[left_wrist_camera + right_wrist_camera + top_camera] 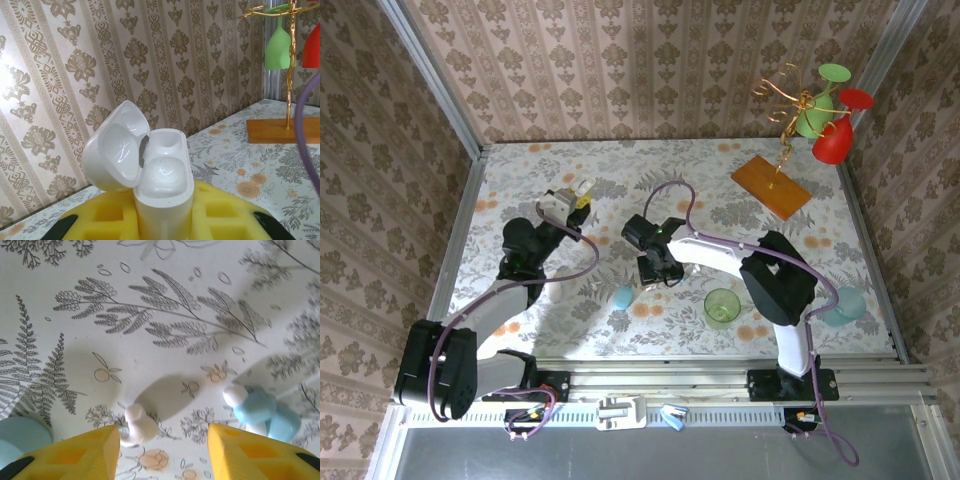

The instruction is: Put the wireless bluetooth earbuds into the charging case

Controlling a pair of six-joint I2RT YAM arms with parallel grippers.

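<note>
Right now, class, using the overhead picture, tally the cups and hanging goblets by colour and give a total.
Green: 2 (green cup, green goblet)
Red: 1 (red goblet)
Pale blue-green: 1 (pale blue-green cup)
Total: 4

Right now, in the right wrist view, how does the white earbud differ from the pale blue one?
Colour: the white earbud is all white; the pale blue earbud is blue with a white tip. Place: the white earbud lies in the gap of the right claw, close to one finger; the pale blue earbud lies ahead of the other finger, outside the gap. Both lie loose on the table, held by nothing.
</note>
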